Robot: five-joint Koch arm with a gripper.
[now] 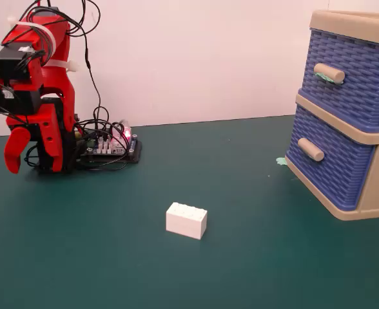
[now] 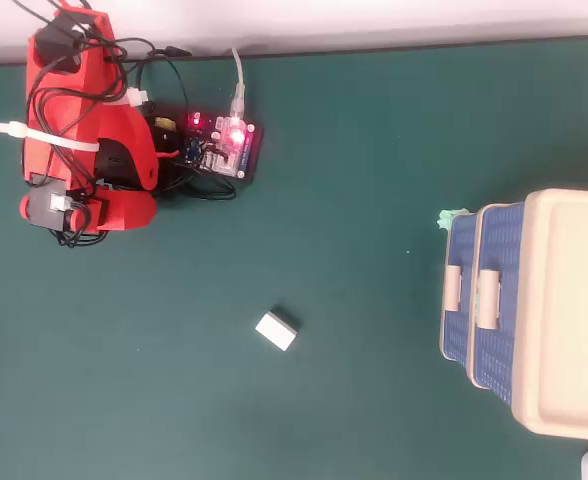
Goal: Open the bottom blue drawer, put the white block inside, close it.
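Observation:
The white block (image 1: 187, 220) lies on the green mat in the middle; the overhead view shows it too (image 2: 276, 331). The bottom blue drawer (image 1: 331, 164) with its plain beige peg handle (image 1: 310, 149) is closed in the beige chest at the right, and it shows in the overhead view (image 2: 456, 335). The upper blue drawer (image 1: 354, 77) has a green-smeared handle and is also closed. My red arm (image 2: 89, 150) is folded at the far left. My gripper (image 1: 19, 161) hangs tip down there, far from block and chest. Both red fingers show clearly.
A circuit board (image 1: 109, 147) with lit LEDs and loose cables sits beside the arm's base. A small green blob (image 1: 281, 161) lies on the mat by the chest's left corner. The mat ends at a white wall at the back.

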